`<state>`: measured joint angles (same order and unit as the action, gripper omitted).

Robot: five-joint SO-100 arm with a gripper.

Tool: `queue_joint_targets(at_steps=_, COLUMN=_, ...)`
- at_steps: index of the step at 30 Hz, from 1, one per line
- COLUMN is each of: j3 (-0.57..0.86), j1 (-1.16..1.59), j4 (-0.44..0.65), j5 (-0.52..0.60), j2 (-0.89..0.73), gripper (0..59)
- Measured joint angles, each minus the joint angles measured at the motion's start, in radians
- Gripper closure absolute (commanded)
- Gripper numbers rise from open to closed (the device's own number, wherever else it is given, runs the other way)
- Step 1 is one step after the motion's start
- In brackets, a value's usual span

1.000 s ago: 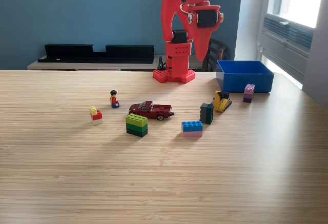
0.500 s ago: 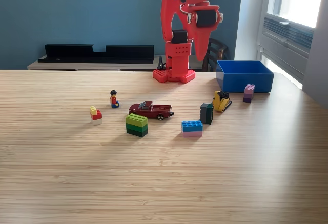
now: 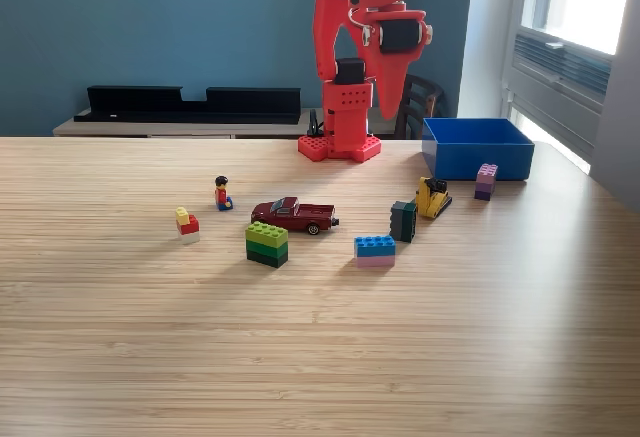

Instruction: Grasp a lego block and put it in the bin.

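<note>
Light wood-grain tabletop (image 3: 320, 357) fills the exterior view, blue wall behind.

Red 3D-printed arm (image 3: 352, 57) stands folded upright on its base at the far edge of the tabletop, centre of view. The tool (image 3: 388, 97) hangs pointing downward beside the arm's column, above the tabletop and touching nothing. Red finger tips look close together with nothing between them, but how far open they are I cannot tell from this angle.

Open-topped rectangular blue plastic bin (image 3: 477, 147) sits at the exterior view's right, just right of the arm base; low walls, interior mostly hidden.

Dark red toy pickup car (image 3: 294, 215) near the middle. Green block stack, lime over dark green over black (image 3: 267, 243), just in front of the car. Blue-on-pink lego block (image 3: 375, 249) to the right of the stack. Dark green upright block (image 3: 403, 220) just behind it. Yellow-and-black block piece (image 3: 433, 197), tilted, beside that. Purple-and-pink lego block (image 3: 486, 180) stands just in front of the bin, outside it. Small yellow, red and white block cluster (image 3: 187, 224) at left. Small minifigure with red torso (image 3: 222, 193) upright behind it.
</note>
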<state>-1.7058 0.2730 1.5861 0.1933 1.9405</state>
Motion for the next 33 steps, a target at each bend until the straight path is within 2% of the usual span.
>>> queue_joint_targets(at_steps=7, j3=0.031, j1=0.000, j4=0.000, j5=-0.017, j2=0.000, gripper=58.6)
queue_joint_targets(at_steps=19, j3=0.031, j1=0.032, j4=-0.040, j5=-0.206, j2=0.000, gripper=58.6)
queue_joint_targets(at_steps=28, j3=0.031, j1=0.069, j4=-0.041, j5=-0.222, j2=0.000, gripper=58.5)
queue_joint_targets(at_steps=33, j3=0.031, j1=0.077, j4=-0.041, j5=-0.278, j2=0.000, gripper=58.4)
